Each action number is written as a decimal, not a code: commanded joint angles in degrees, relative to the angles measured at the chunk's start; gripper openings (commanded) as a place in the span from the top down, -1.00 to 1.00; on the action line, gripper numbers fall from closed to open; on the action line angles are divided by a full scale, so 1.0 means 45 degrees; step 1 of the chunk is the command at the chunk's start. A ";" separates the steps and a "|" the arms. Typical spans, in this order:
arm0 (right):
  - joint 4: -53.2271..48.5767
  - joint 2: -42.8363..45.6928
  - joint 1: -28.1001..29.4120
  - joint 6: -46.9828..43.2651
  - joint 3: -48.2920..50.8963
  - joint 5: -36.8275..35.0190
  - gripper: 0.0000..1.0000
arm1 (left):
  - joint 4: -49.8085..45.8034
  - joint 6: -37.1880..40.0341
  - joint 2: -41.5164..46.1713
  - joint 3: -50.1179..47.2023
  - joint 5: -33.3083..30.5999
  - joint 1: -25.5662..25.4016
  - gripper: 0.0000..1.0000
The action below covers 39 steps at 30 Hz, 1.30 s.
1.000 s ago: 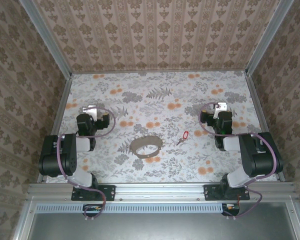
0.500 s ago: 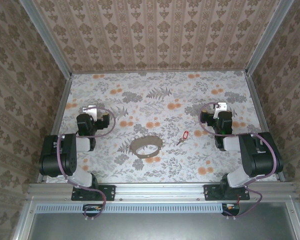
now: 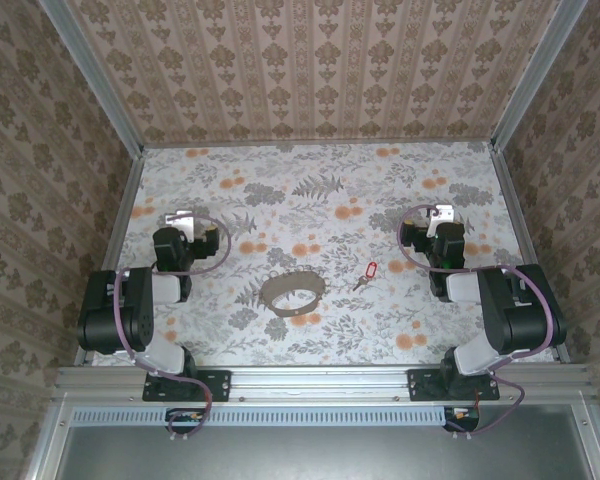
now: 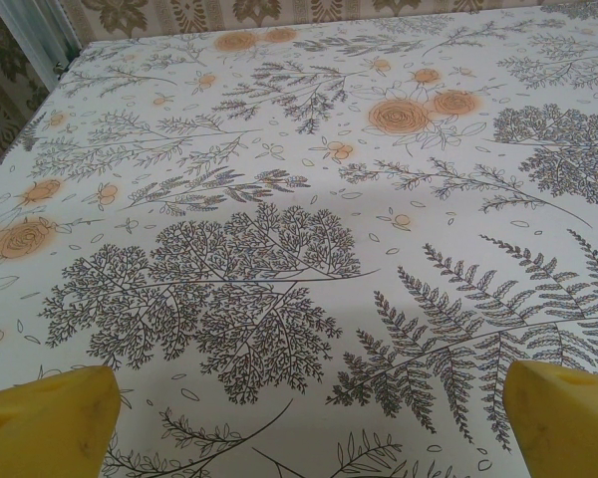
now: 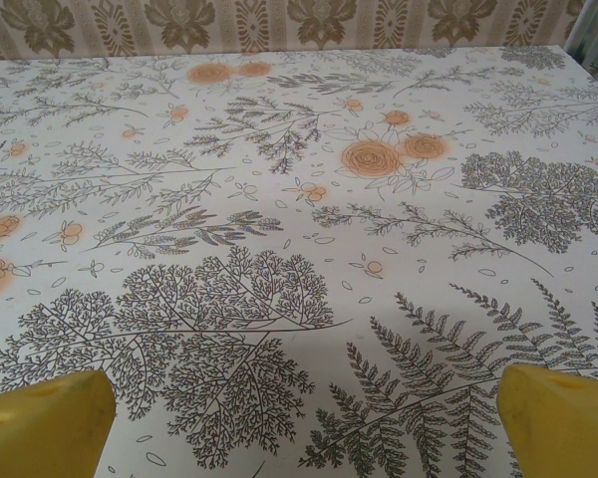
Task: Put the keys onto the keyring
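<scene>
floral-print table [image 3: 320, 200] in white, grey, orange, brown damask wallpaper walls [image 3: 320, 60] on three sides, aluminium frame rails [image 3: 320, 380] at near edge

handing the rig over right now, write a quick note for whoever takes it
Left gripper: open, empty, over the table on the left side.
Right gripper: open, empty, on the right side.
The ring lies mid-table between the arms. The key with its red tag lies just right of it, not touching.
Done: nothing, the key is not on the ring.
Left: grasp both and thread the key on.
</scene>
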<state>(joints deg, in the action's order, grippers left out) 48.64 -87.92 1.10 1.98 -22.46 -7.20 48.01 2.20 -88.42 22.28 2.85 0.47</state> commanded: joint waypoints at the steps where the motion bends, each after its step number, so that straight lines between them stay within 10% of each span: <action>1: 0.0128 0.0065 -0.0050 0.0244 -0.0166 0.0077 -1.00 | 0.0035 0.0070 0.0084 0.0263 0.0165 0.0070 -1.00; 39: 0.0167 0.0065 0.0146 0.0047 -0.0156 -0.0089 -1.00 | 0.0035 0.0073 0.0095 0.0263 0.0165 0.0065 -1.00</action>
<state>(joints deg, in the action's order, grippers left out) 48.66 -87.92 1.39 1.93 -22.46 -7.22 48.01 2.20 -88.42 22.28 2.85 0.47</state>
